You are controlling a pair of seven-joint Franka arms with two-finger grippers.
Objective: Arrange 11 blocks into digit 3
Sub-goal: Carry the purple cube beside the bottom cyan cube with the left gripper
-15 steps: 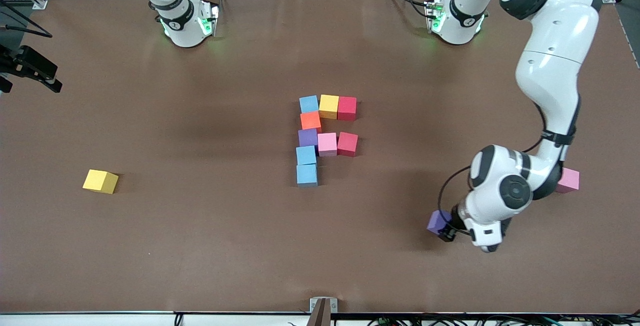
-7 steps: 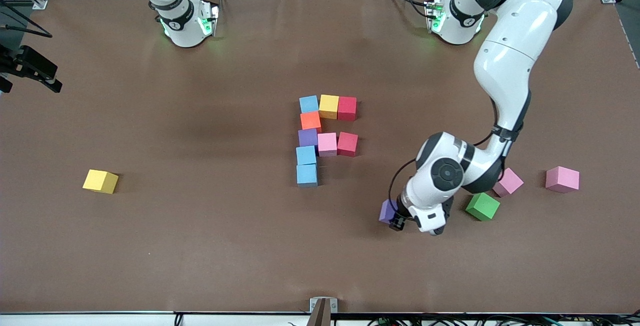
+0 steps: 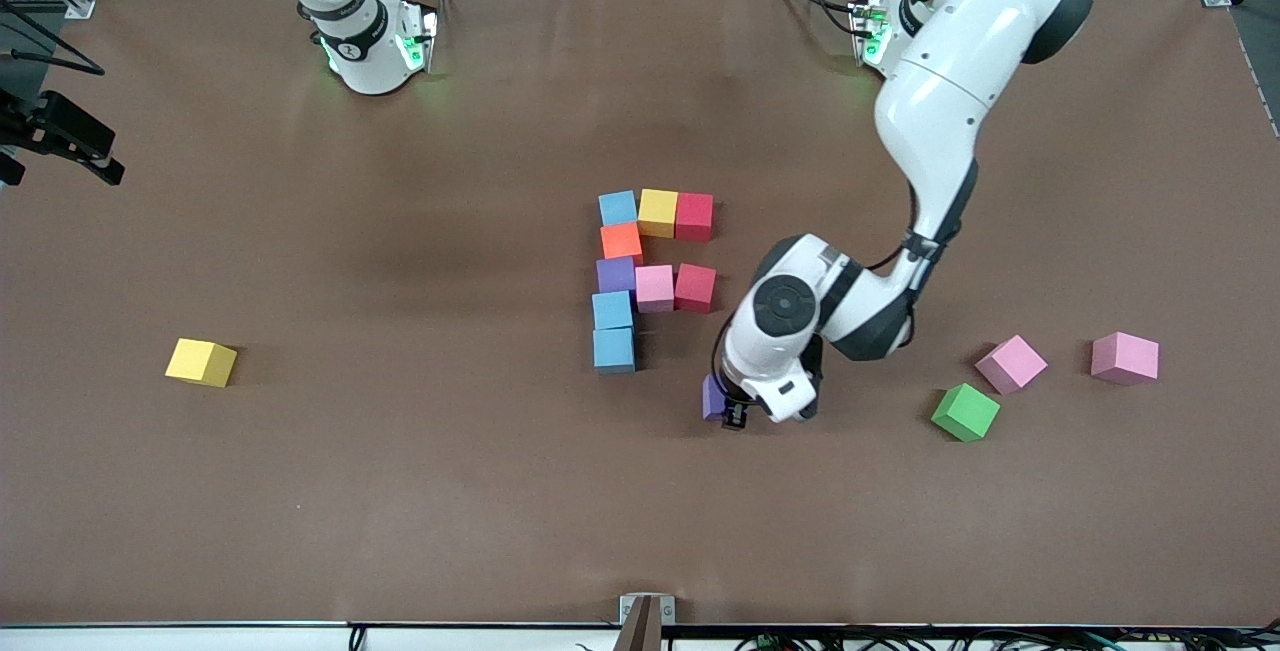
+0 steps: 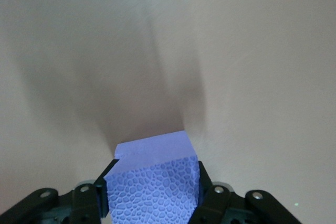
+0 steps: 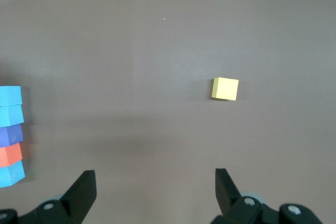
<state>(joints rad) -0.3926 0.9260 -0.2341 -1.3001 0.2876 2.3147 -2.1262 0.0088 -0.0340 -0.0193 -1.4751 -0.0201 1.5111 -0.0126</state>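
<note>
A purple block (image 4: 155,182) is clamped between the two fingers (image 4: 207,198) of the left gripper (image 3: 728,409), which is carried above the bare table (image 3: 400,491), over a spot a little toward the left arm's end from the lowest blue block (image 3: 614,349) of the unfinished digit 3 (image 3: 650,271). The block is taken on two facing side walls, with its top face level and its lower part free below the fingers. It is judged to be light and a little soft, like foam, because its surface is matte and pebbled; it is not expected to slip or to break, but a hard squeeze could dent it. As a cube it has no long axis, so only the turn of its walls matters: in the front view they seem close to square with the figure, though this cannot be told exactly. The figure is read as one column with two finished rows, and the last row, beside the lowest blue block, is still missing. It is judged that the held block is meant for that place. More loose blocks are seen on the table: a green block (image 3: 966,412) and two pink blocks (image 3: 1011,363) toward the left arm's end, and a yellow block (image 3: 201,362) well apart toward the right arm's end. The right gripper (image 5: 155,195) is held wide open and empty, high above the table, and this arm waits.
</note>
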